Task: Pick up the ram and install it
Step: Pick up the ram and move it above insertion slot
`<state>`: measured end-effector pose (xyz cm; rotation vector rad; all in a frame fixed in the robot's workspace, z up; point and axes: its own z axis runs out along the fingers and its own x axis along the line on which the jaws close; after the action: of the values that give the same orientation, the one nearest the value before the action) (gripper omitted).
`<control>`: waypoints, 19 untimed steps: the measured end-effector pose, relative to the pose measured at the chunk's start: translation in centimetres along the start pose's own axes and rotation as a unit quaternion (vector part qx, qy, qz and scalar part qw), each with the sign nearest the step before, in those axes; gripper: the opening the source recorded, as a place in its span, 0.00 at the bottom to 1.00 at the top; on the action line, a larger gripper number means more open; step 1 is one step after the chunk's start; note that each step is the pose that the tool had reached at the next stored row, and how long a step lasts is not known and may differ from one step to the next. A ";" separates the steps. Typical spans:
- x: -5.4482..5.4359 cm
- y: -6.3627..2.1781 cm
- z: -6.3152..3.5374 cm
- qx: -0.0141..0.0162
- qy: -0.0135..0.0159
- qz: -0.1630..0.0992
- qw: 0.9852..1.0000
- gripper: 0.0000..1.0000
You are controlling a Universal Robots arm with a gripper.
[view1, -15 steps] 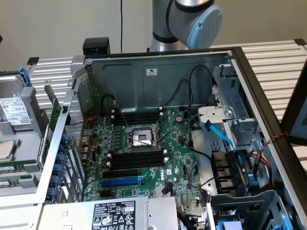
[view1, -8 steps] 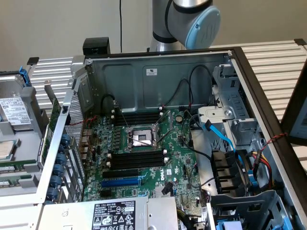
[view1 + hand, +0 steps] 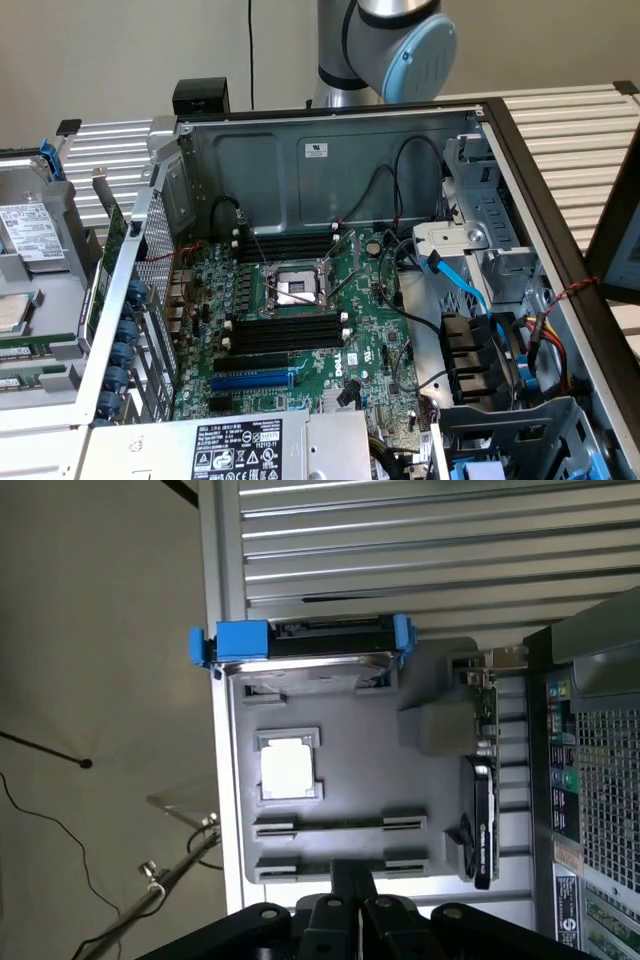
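The wrist view gives us the gripper (image 3: pixel 352 870) and the parts laid out below it. The exterior view gives us the opened computer and the arm (image 3: pixel 400 45) rising at twelve o'clock behind it.

The black fingers (image 3: pixel 343 882) are pressed together into one narrow column, and we see nothing between them. They hang over the grey parts tray (image 3: pixel 370 770), above an end holder. We cannot tell whether they touch it.

The ram (image 3: pixel 338 824) stands on edge in the neighbouring holder. It reads as a thin dark line just beside the fingertips, between them and the processor (image 3: pixel 290 770). Beyond the processor lies a hard drive (image 3: pixel 305 645) with blue rails. A black graphics card (image 3: pixel 478 815) stands along the tray's side.

In the exterior view the computer case (image 3: pixel 330 150) lies open. On its green motherboard (image 3: pixel 370 340), black memory slots (image 3: pixel 285 330) lie at six o'clock from the CPU socket (image 3: pixel 292 288), with more at twelve o'clock. The blue expansion slot (image 3: pixel 252 380) sits farther out toward six.

Everything rests on a slatted metal table (image 3: pixel 400 540). A dull floor (image 3: pixel 100 630) lies past its edge, and a pale wall (image 3: pixel 100 50) stands behind.
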<state>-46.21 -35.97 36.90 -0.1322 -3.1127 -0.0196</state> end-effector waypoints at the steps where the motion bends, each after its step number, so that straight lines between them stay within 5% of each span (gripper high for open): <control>1: 0.2 -0.01 0.01 0.000 0.000 0.000 1.000 0.11; 7: 0.3 -0.02 0.02 0.000 0.000 0.000 1.000 0.11; 11: 0.3 -0.03 0.06 0.001 0.000 -0.032 0.999 0.11; 19: 0.3 -0.02 0.31 0.001 0.001 -0.104 0.995 0.11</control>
<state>-46.50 -35.97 36.60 0.1938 -3.1093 -0.0193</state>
